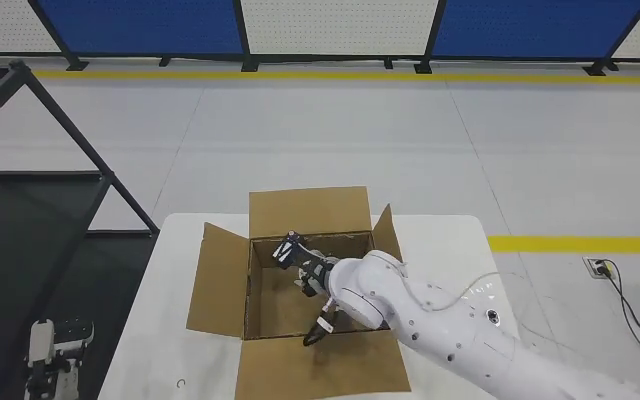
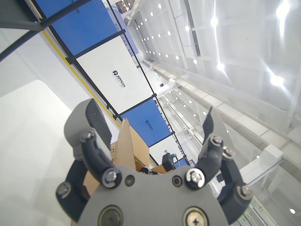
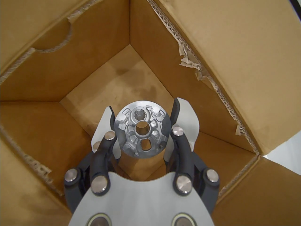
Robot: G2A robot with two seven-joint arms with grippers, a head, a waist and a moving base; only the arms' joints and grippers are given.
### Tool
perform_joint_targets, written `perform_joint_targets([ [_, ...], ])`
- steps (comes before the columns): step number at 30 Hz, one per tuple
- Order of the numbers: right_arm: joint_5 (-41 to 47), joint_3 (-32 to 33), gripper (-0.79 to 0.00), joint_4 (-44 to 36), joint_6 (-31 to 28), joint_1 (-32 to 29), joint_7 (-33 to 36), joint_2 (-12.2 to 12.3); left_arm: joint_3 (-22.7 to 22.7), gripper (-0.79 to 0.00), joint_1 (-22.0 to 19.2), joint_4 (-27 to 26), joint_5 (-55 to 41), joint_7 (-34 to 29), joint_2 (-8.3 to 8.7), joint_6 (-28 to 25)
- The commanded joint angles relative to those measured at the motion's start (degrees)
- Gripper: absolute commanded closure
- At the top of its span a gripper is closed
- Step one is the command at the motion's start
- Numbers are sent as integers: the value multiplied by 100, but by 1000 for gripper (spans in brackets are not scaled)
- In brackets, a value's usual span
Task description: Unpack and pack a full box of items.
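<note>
The right gripper (image 3: 143, 105) is clenched on a round grey cast-metal disc (image 3: 143, 132), ribbed, rough-faced and pierced by three holes, which sits between its pale fingers. Around the jaws rise the walls of a brown corrugated cardboard box (image 3: 211, 48), torn along its flap creases. Its bare floor lies beyond the fingertips, perhaps clear of the disc. The left gripper (image 2: 150, 109) stands released, its ridged black pads (image 2: 98, 121) apart. A smooth white table (image 2: 28, 130) lies to one side of its jaws, and blue and white partition panels (image 2: 131, 76) stand beyond.
</note>
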Motion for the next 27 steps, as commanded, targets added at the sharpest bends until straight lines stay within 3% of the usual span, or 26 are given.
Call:
perform_joint_targets([
  [1,218,-49,0,334,3,5,-75,-195,0,-785,0,0,0,0,0,0],
  [15,148,-41,0,471,-35,-110,-277,-283,0,-785,0,0,0,0,0,0],
  [21,160,27,0,1136,463,-219,-721,-582,0,-785,0,0,0,0,0,0],
  [27,422,55,0,2036,134,-220,-1162,-945,0,-785,0,0,0,0,0,0],
])
